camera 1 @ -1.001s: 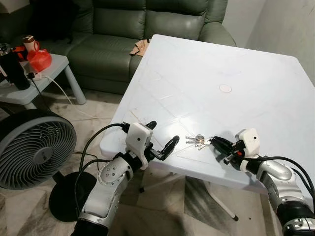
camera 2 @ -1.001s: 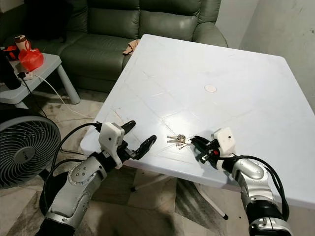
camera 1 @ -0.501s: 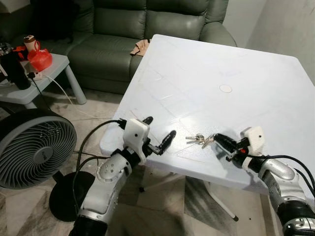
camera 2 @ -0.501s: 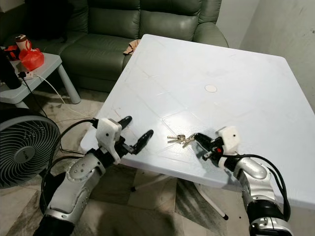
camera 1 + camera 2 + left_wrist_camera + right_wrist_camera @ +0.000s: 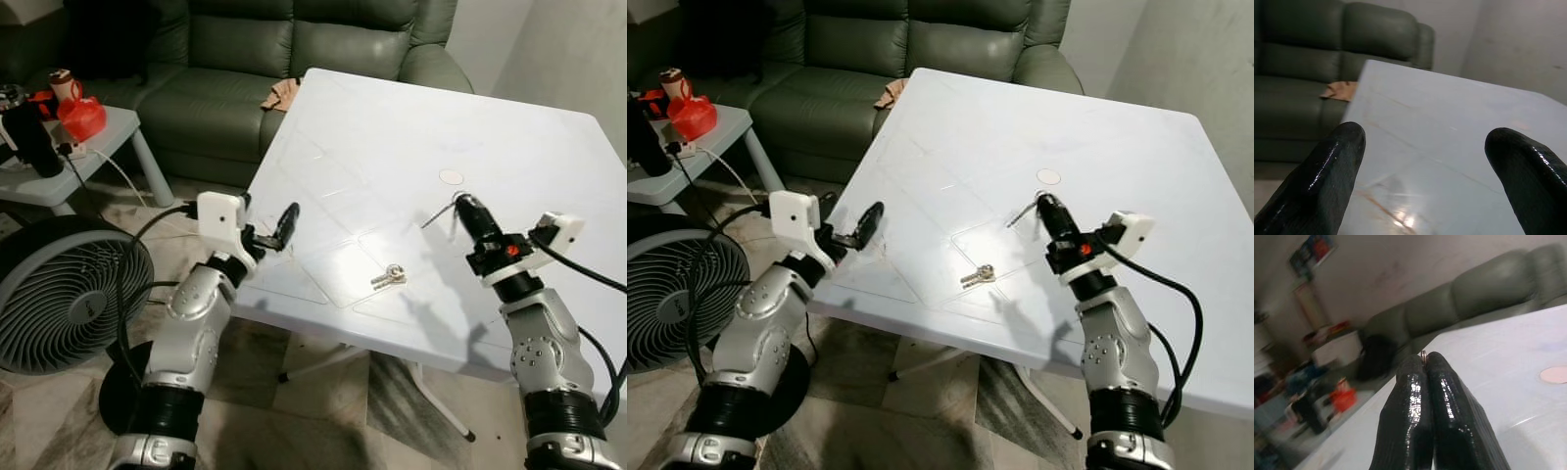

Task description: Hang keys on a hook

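Note:
A small silver key set (image 5: pixel 389 278) lies flat on the white table (image 5: pixel 392 127) near its front edge. My right gripper (image 5: pixel 460 204) is raised above the table, to the right of that set and beyond it. It is shut on a thin silver key piece (image 5: pixel 439 211) that sticks out to the left of the fingertips. A bit of metal ring (image 5: pixel 1422 354) peeks out at the fingertips in the right wrist view. My left gripper (image 5: pixel 270 230) hovers open by the table's left front corner, holding nothing, with both fingers (image 5: pixel 1327 176) spread wide.
A green sofa (image 5: pixel 245 59) stands behind the table, with a brown cloth (image 5: pixel 279 95) on its seat. A large floor fan (image 5: pixel 64 294) is at the left. Behind it a small side table (image 5: pixel 98 137) carries a red bag and bottles. A wall runs along the right.
My right gripper has risen off the table and shut on a key piece, while a small key set stays on the table. My left arm has drawn back toward the table's left corner.

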